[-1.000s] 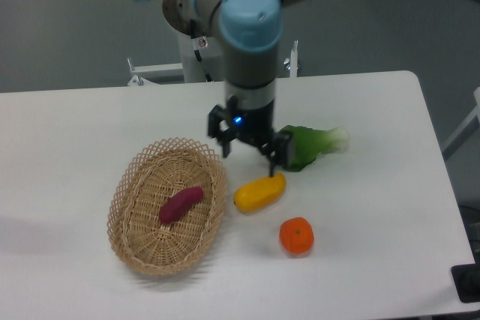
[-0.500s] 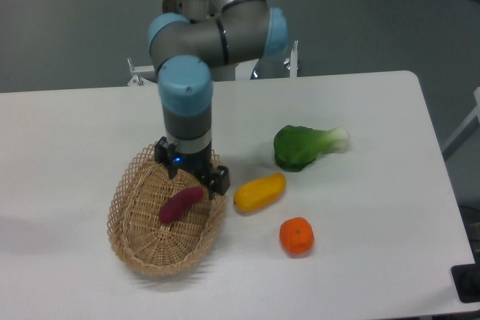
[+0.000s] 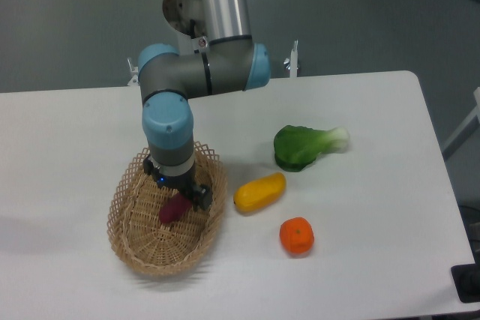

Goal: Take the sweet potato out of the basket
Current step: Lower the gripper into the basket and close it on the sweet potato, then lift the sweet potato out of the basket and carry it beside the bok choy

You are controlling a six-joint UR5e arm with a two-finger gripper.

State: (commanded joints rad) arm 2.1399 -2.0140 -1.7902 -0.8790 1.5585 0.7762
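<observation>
The light tan wicker basket [image 3: 135,241] sits on the white table at the front left. The magenta-purple sweet potato [image 3: 172,211] lies inside it, its upper end hidden under my gripper. My gripper [image 3: 177,192] points down into the basket right over the sweet potato, its fingers spread on either side of it. I cannot see whether the fingers touch it.
A yellow oblong fruit [image 3: 259,192] lies just right of the basket. A round orange [image 3: 297,235] sits in front of it. A green leafy vegetable [image 3: 306,145] lies further back right. The table's front edge runs close below the basket.
My gripper has moved left from above the yellow fruit to over the basket, then lowered onto the sweet potato. The objects have not moved.
</observation>
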